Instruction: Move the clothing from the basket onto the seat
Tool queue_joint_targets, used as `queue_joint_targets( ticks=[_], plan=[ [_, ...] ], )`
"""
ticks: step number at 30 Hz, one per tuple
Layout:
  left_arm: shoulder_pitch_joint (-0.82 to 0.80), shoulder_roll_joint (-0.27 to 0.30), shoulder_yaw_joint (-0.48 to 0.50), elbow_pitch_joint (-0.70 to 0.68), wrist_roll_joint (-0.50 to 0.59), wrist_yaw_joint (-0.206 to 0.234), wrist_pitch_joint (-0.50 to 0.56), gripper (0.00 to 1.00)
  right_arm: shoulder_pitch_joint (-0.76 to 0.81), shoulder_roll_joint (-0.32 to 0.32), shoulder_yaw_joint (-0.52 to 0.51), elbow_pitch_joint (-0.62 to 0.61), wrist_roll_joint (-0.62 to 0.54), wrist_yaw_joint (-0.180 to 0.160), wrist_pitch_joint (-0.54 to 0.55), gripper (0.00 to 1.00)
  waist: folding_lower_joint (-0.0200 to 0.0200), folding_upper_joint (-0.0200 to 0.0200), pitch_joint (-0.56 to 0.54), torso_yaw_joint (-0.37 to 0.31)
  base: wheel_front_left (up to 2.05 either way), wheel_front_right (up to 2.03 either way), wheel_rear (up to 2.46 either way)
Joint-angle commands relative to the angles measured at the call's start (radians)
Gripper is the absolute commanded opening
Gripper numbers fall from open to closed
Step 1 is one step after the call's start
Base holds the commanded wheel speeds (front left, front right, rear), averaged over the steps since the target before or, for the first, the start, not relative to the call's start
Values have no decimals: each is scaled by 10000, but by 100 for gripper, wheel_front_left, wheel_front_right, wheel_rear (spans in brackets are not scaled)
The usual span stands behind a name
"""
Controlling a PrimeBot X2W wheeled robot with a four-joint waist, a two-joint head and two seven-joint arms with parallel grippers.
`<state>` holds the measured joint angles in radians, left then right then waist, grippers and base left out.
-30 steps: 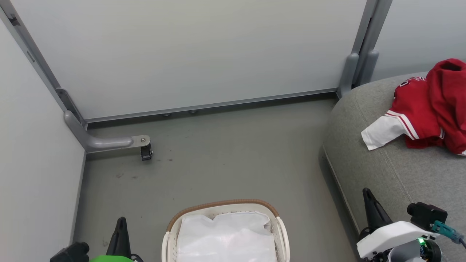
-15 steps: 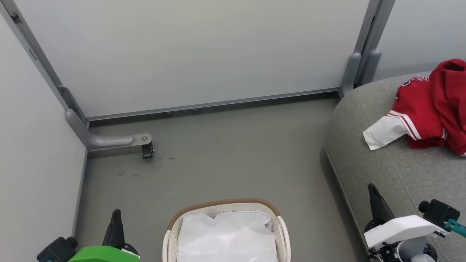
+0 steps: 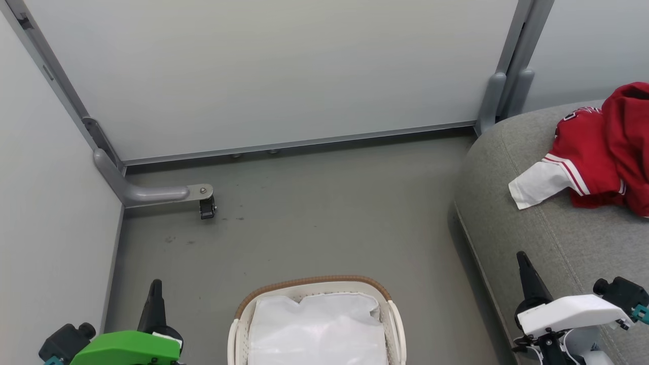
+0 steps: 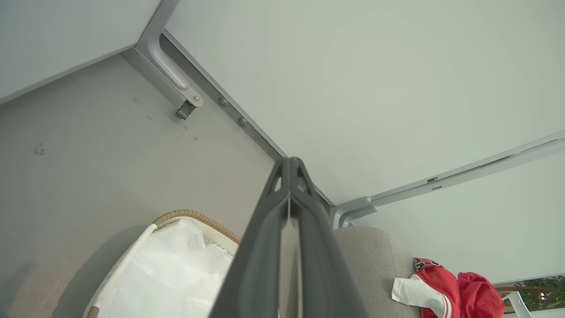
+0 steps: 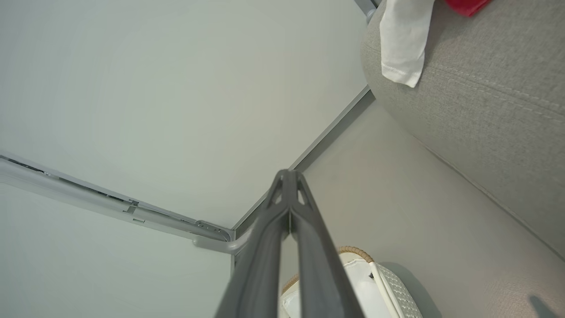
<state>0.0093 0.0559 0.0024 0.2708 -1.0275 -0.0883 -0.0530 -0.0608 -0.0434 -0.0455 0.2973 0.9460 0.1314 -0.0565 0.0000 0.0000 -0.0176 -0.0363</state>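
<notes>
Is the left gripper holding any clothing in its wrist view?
No: the left gripper is shut with nothing between its jaws, and the red clothing lies apart from it on the grey seat.

Basket [image 3: 314, 280] sits on the floor [image 3: 329, 203], bottom centre of head view, liner [image 3: 317, 329] inside it. Seat [image 3: 557, 243] is right of the basket, apart from it, with a strip of floor between. Clothing [image 3: 593, 157] is heaped on the seat, behind-right of the basket, one sleeve reaching toward the basket side. Wall panel [image 3: 279, 76] stands behind the basket, well apart. Caster foot [image 3: 205, 208] is behind-left of the basket, by the wall corner. Left hand [image 3: 155, 286] is just left of the basket, above the floor. Right hand [image 3: 522, 261] is right of the basket, over the seat's near edge.
</notes>
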Motion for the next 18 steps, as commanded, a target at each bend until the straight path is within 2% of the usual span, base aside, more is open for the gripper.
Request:
queue_joint_targets(
  ticks=[1, 18],
  plan=[
    [-282, 19, 101, -113, -308, -83, 69, 0, -254, -58, -60, -165, 339, -6, 81, 0, 0, 0, 4, 8, 0, 0, 0],
    [-576, -3, 409, -166, -1921, -198, 541, 0, -341, -69, -252, -282, 2179, -7, 566, 0, 0, 0, 51, 90, 0, 0, 0]
  ],
)
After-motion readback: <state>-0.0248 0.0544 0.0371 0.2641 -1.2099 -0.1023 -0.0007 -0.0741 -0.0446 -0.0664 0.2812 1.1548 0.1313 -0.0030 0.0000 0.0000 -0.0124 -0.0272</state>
